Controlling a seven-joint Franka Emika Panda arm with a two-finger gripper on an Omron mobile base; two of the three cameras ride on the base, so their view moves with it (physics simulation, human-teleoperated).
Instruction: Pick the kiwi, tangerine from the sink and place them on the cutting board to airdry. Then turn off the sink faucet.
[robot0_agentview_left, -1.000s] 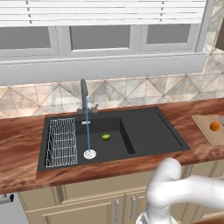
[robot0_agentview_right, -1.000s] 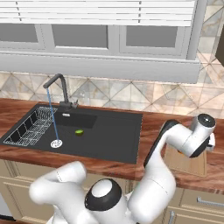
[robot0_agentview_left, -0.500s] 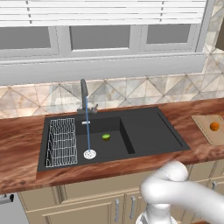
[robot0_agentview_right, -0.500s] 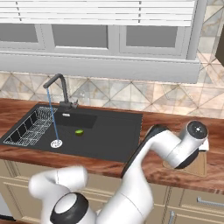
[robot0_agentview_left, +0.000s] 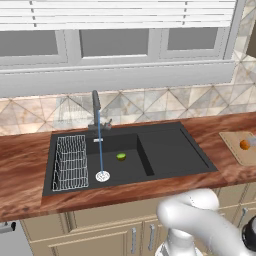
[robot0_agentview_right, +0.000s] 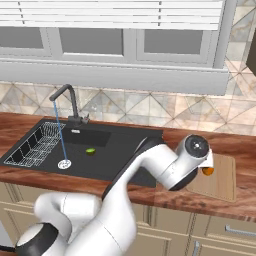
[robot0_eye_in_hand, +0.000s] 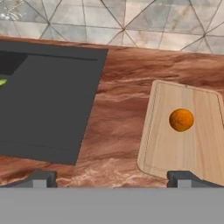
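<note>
My tool (robot0_eye_in_hand: 111, 177) hangs wide open, empty, over the table (robot0_eye_in_hand: 118, 127). Just ahead, the cutting board (robot0_eye_in_hand: 166, 148) carries the tangerine (robot0_eye_in_hand: 181, 120). Farther off, the sink (robot0_agentview_left: 165, 150) holds the kiwi (robot0_agentview_left: 121, 156) in its deep basin; the sink faucet (robot0_agentview_left: 96, 107) runs water onto the drain (robot0_agentview_left: 102, 176).

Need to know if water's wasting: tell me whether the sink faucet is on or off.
On. A thin blue stream falls from the sink faucet spout to the round drain in the sink.
</note>
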